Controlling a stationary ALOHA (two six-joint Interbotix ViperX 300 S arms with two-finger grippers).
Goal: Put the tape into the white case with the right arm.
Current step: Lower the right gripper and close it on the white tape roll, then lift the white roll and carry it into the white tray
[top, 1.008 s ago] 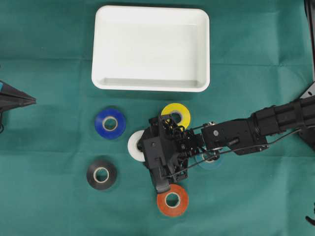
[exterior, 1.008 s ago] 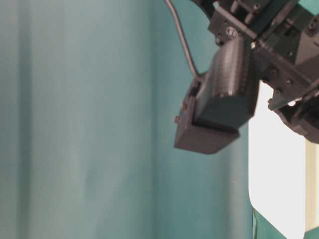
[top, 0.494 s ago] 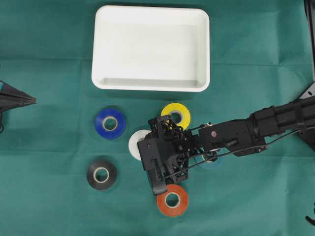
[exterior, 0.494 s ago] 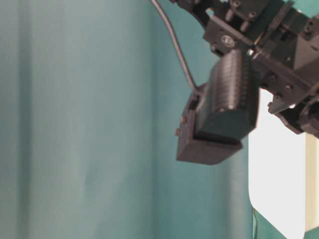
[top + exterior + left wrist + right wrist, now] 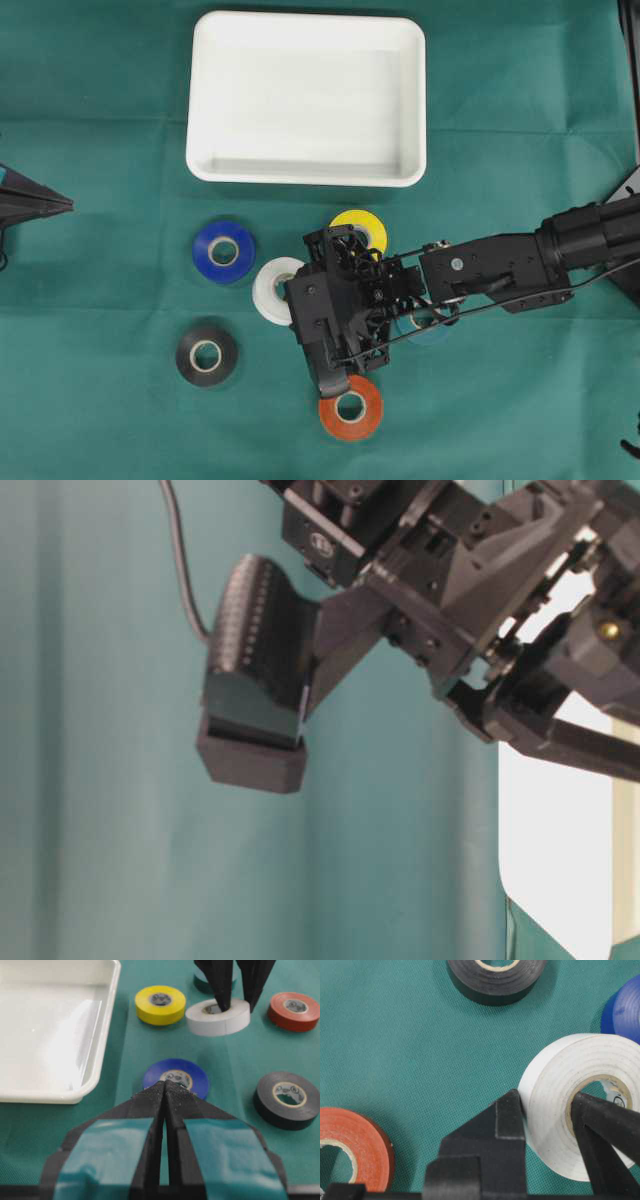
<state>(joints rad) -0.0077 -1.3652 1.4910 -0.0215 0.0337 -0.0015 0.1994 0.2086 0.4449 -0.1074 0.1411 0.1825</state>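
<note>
Right wrist view: only here is the grip plain. The right gripper (image 5: 547, 1110) is clamped on the wall of the white tape roll (image 5: 560, 1110), 1 finger (image 5: 507, 1125) on the outer face, the other inside the core.
Left wrist view: shows what the overhead hides, the 2 black fingers (image 5: 220, 985) entering the white tape roll (image 5: 217, 1017) from above.
Overhead view: the right arm (image 5: 520, 270) reaches in from 3 o'clock across the green cloth (image 5: 100, 420), its head covering the right part of the white tape roll (image 5: 270, 290).
Table-level view: black arm parts close up, part of the white case at the right.
Left gripper (image 5: 164, 1091): fingers pressed together, holding nothing, parked at the 9 o'clock edge.
White case (image 5: 305, 175): at 12 o'clock of the white tape roll, well apart.
Neighbours: blue roll (image 5: 224, 251) at 9 o'clock, yellow roll (image 5: 362, 228) at 1 o'clock, orange roll (image 5: 350, 408) at 5 o'clock, black roll (image 5: 207, 354) at 7 o'clock.
</note>
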